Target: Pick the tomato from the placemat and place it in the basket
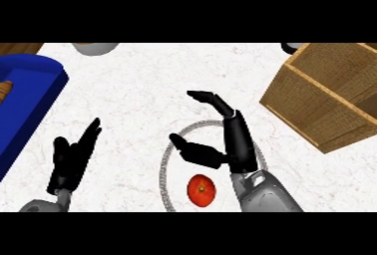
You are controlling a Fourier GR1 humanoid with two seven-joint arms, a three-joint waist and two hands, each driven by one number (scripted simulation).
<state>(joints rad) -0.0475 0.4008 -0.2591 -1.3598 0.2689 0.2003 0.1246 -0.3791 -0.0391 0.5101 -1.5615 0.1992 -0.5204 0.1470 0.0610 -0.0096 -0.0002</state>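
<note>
Blue tray (33, 94): one, at the left edge, something brown inside it, cut off by the frame
Grey object (94, 48): one, at the top, partly in view
Left hand (70, 162): lower left, fingers straight and apart, holding nothing
Placemat (171, 164): one, white with a grey rope-like rim
Tomato (201, 190): one, red, lying on the placemat
Right hand (228, 144): above the tomato, fingers spread wide, not touching it
Basket (324, 94): one, brown woven, upper right, well apart from the tomato
</note>
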